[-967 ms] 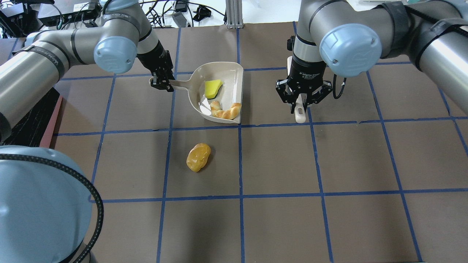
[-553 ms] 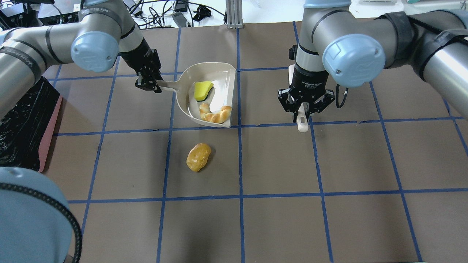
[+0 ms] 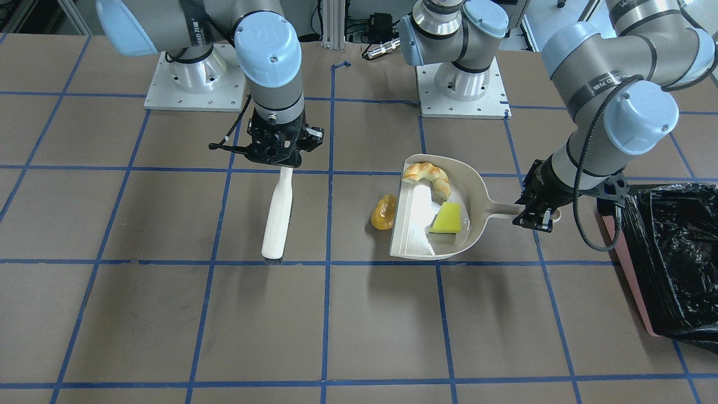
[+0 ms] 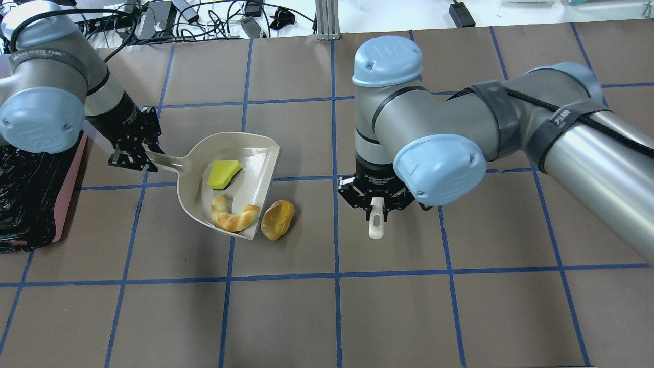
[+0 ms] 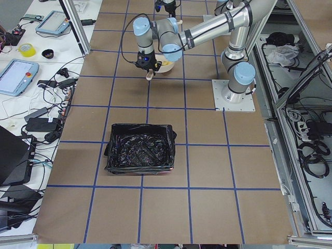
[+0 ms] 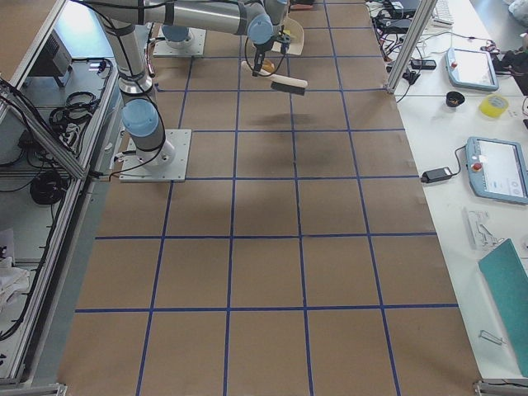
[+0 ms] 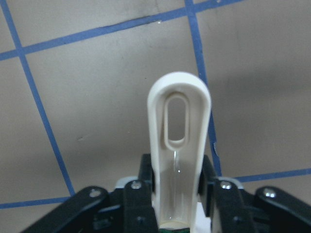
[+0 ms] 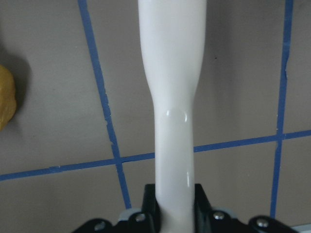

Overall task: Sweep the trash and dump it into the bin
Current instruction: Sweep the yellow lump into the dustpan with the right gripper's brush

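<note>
Lying beside dustpan (image 4: 196, 176) mouth, amber lump (image 4: 277, 220); brush (image 3: 279, 210) well apart.

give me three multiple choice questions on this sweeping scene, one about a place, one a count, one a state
1. Where is the amber lump?
A. held in the right gripper
B. inside the dustpan
C. on the table beside the dustpan's open edge

2. How many trash pieces lie in the dustpan?
A. one
B. two
C. three

3. What state is the right gripper in?
A. shut on the brush by its handle
B. open above the table
C. shut on the dustpan's handle

Answers:
1 C, the lump sits on the table just outside the pan's lip.
2 B, only the yellow wedge and the croissant piece are inside.
3 A, its fingers clamp the white handle in the right wrist view.
</note>
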You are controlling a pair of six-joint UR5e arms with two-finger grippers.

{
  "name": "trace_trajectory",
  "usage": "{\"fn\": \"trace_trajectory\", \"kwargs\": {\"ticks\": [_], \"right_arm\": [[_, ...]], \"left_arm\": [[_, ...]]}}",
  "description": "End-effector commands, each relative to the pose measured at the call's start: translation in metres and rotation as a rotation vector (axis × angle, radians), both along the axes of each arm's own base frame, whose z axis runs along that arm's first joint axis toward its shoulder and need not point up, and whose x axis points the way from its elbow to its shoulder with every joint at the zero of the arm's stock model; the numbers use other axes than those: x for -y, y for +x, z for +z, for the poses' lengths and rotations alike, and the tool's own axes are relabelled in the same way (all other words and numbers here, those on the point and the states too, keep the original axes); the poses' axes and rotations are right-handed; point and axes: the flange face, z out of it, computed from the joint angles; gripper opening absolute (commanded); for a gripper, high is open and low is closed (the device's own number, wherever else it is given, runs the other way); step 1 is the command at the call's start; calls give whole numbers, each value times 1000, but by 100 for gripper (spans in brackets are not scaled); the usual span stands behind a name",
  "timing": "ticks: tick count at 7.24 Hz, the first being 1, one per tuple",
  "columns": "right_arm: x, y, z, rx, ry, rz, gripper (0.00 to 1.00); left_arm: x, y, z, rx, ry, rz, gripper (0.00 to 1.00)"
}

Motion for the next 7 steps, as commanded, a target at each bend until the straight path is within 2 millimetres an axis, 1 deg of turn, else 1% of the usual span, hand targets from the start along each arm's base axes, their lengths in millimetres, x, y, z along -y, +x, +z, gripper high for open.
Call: {"fn": "trace_trajectory", "kwargs": {"ticks": [1, 2, 3, 4, 5, 6, 7], "right_arm": [[-7, 24, -12, 2, -11, -5, 2], [-2, 30, -27, -7, 8, -5, 2], [-5, 36, -36, -17, 19, -4, 2], [-12, 49, -37, -9, 5, 20, 2], [-19, 64, -49, -24, 14, 10, 2], [-30, 81, -53, -25, 3, 17, 2], [-31, 83, -57, -30, 10, 6, 2]], "left_arm": [[-24, 40, -21, -3, 43, 33, 0], [-29, 53, -34, 54, 66, 52, 0], [-28, 54, -43, 75, 45, 95, 0], [-27, 52, -50, 86, 49, 166, 0], [-27, 49, -54, 93, 45, 205, 0], [-28, 42, -60, 95, 57, 228, 0], [-28, 27, -62, 99, 52, 213, 0]]}}
